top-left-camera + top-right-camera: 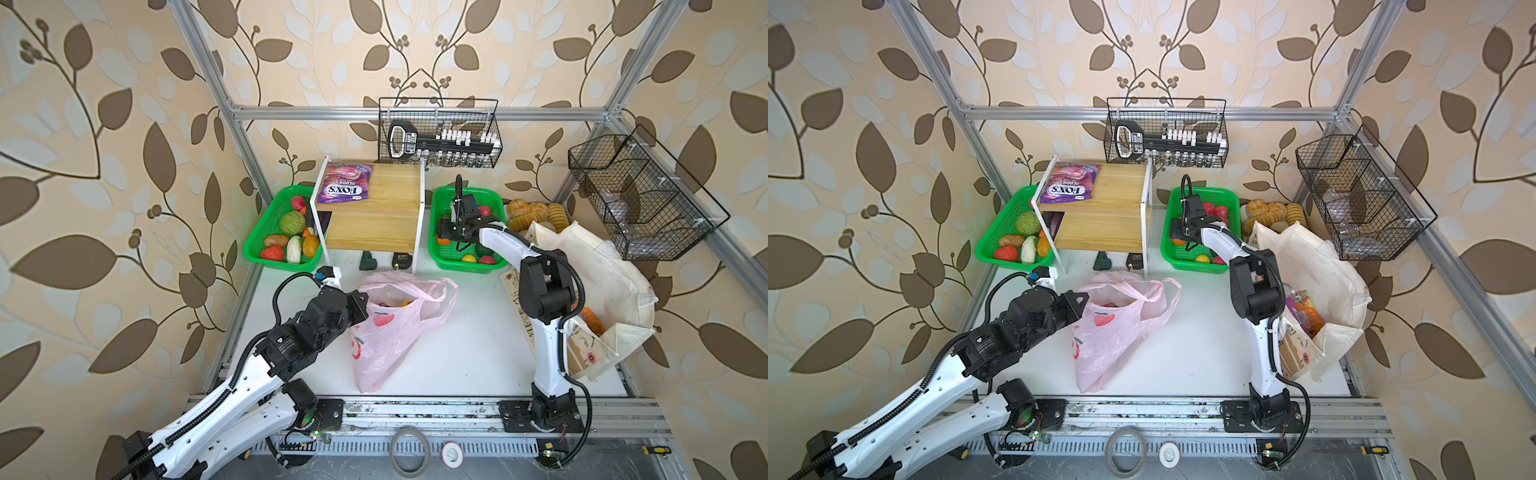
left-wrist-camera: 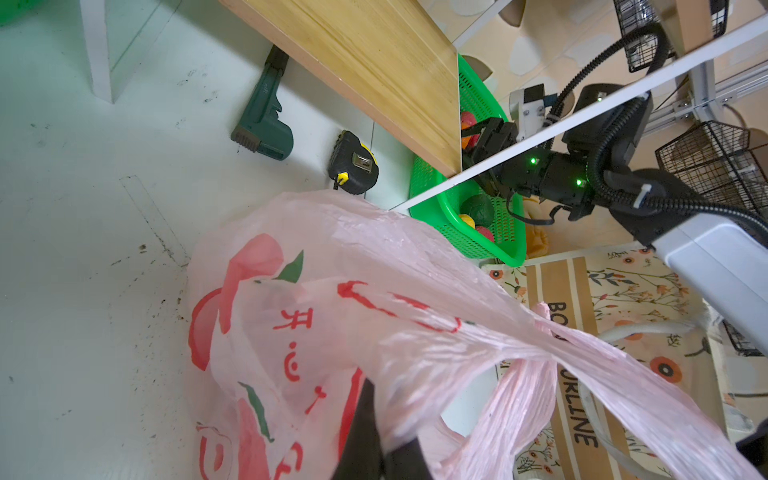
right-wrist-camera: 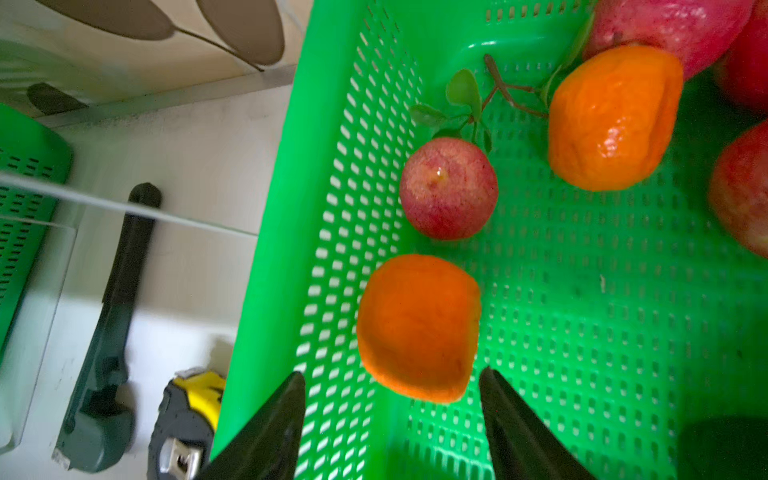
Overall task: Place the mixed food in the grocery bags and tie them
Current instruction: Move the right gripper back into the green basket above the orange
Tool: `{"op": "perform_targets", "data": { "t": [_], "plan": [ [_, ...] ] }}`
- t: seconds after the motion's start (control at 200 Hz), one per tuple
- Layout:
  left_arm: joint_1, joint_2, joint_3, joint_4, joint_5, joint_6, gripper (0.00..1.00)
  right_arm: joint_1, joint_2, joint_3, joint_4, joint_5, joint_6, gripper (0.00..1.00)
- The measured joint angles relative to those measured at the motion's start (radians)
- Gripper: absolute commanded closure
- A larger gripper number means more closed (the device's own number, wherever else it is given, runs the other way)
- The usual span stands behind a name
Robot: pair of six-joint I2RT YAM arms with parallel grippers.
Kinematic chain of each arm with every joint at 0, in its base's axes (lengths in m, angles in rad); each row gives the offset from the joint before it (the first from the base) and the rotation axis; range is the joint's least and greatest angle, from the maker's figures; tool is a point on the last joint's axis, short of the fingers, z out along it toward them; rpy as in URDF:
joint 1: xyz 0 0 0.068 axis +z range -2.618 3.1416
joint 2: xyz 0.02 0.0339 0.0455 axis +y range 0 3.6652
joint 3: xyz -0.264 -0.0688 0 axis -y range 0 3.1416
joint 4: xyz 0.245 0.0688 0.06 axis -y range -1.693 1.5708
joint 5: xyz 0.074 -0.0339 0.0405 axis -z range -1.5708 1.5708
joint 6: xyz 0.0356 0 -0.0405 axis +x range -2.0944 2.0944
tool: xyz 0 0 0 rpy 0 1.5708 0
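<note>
Where pink bag (image 1: 390, 332) lies, white tabletop (image 1: 478, 353), wallpaper (image 1: 104, 124)

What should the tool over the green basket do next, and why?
Probably ease the right tool a little further over the orange and close on it. Its jaws stand open with that orange just ahead between them in the green basket, not yet gripped, and the left tool holds the pink bag by its rim.

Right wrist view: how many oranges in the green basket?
2: near orange lies just ahead of the open right gripper; far orange lies deeper in the green basket. Others may be hidden.
</note>
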Motion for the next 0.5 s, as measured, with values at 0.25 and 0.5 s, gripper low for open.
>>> {"op": "perform_targets", "data": {
  "t": [0.25, 0.5],
  "plan": [
    [0.000, 0.004, 0.003, -0.003, 0.008, 0.018, 1.00, -0.010, 0.073, 0.068, -0.072, -0.019, -0.025, 0.38],
    [0.007, 0.004, 0.009, -0.003, 0.012, 0.019, 1.00, -0.016, 0.081, 0.087, -0.124, -0.031, -0.074, 0.55]
  ]
}}
